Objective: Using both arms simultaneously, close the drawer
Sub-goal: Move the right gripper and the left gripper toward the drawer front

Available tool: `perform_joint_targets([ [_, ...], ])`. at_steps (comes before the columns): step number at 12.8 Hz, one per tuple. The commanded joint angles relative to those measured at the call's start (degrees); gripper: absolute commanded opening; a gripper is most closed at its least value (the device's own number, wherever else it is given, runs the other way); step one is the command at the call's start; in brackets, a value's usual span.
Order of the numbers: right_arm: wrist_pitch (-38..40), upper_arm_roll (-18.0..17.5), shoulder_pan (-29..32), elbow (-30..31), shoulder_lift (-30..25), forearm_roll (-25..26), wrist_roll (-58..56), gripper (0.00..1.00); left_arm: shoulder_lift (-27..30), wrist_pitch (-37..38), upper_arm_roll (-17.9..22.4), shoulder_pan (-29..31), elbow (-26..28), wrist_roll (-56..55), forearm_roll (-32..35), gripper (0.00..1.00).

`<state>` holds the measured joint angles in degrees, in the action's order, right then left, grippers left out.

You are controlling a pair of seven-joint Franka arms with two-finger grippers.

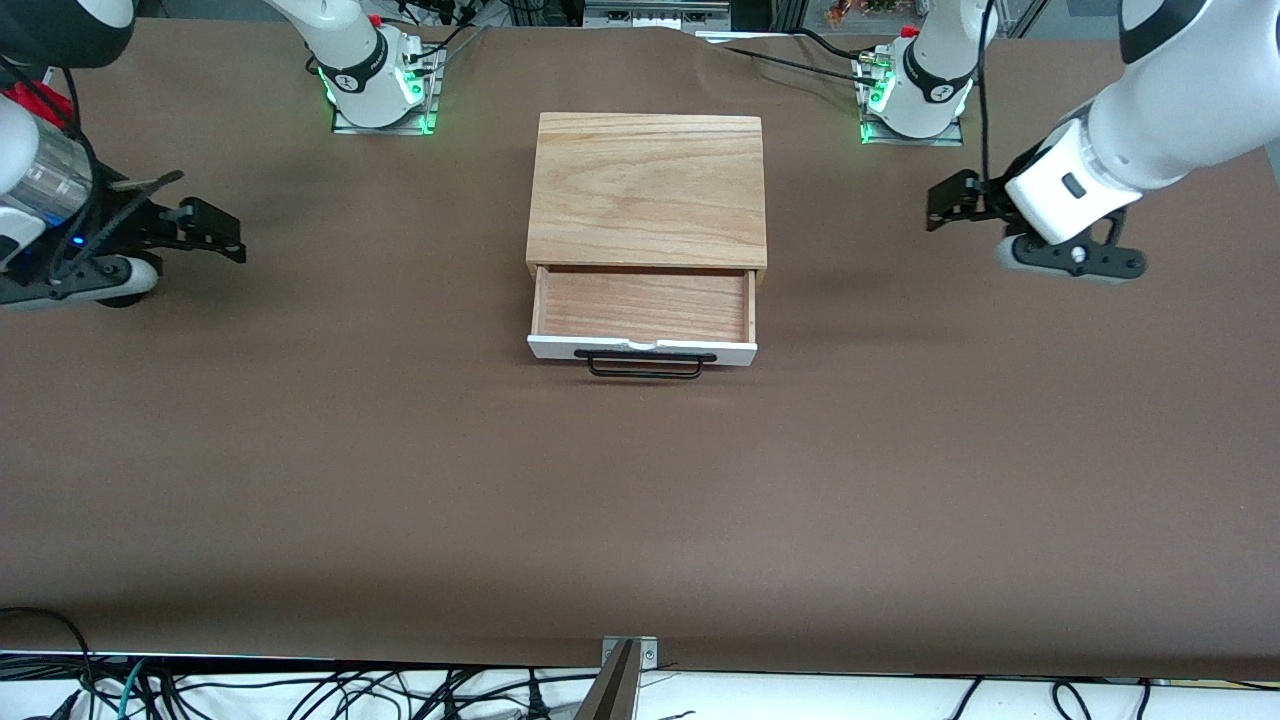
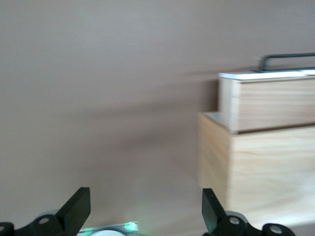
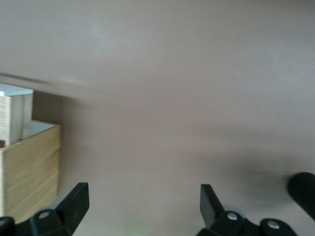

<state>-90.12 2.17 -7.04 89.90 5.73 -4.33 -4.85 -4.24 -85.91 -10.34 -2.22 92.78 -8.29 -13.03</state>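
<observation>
Drawer point(image 1: 643, 305) pulled out of box point(image 1: 648, 190), left tool point(image 1: 950, 205) and right tool point(image 1: 215, 232) spread, over bare table point(image 1: 640, 500)

The box point(image 1: 650, 190) sits on the table point(image 1: 400, 480), midway between the two arm bases; the drawer point(image 1: 643, 308) projects from the box's front, toward the front camera, pulled out; its handle point(image 1: 645, 365) lies on the edge nearest the front camera. The left gripper point(image 1: 945, 203) hangs over the table toward the left arm's end, well apart from the box, fingers spread; the right gripper point(image 1: 215, 228) hangs over the table toward the right arm's end, likewise well apart, fingers spread.
</observation>
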Motion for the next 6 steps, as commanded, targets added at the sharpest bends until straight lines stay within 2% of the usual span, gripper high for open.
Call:
perform_joint_targets([
  [1,-3.38,-0.33,-2.52,-0.07,3.48,-3.49,0.98,1.00,-8.47,-5.12,-0.12,-0.85,-2.51,0.64,-7.51,1.00],
  [3,-6.55,-0.33,-4.73,-0.25,7.61,-5.85,1.33,1.00,-14.80,-11.18,-0.73,-2.25,-2.70,0.91,-11.72,1.00],
  [5,-9.45,-0.33,-5.61,-0.43,11.82,-14.70,2.64,1.00,-19.99,-18.82,-1.00,-4.18,-2.70,0.91,-19.36,1.00],
  [6,-10.60,-0.33,-5.61,-0.43,13.76,-18.84,2.65,1.00,-22.02,-23.21,-1.08,-5.94,-2.70,0.99,-21.05,1.00],
])
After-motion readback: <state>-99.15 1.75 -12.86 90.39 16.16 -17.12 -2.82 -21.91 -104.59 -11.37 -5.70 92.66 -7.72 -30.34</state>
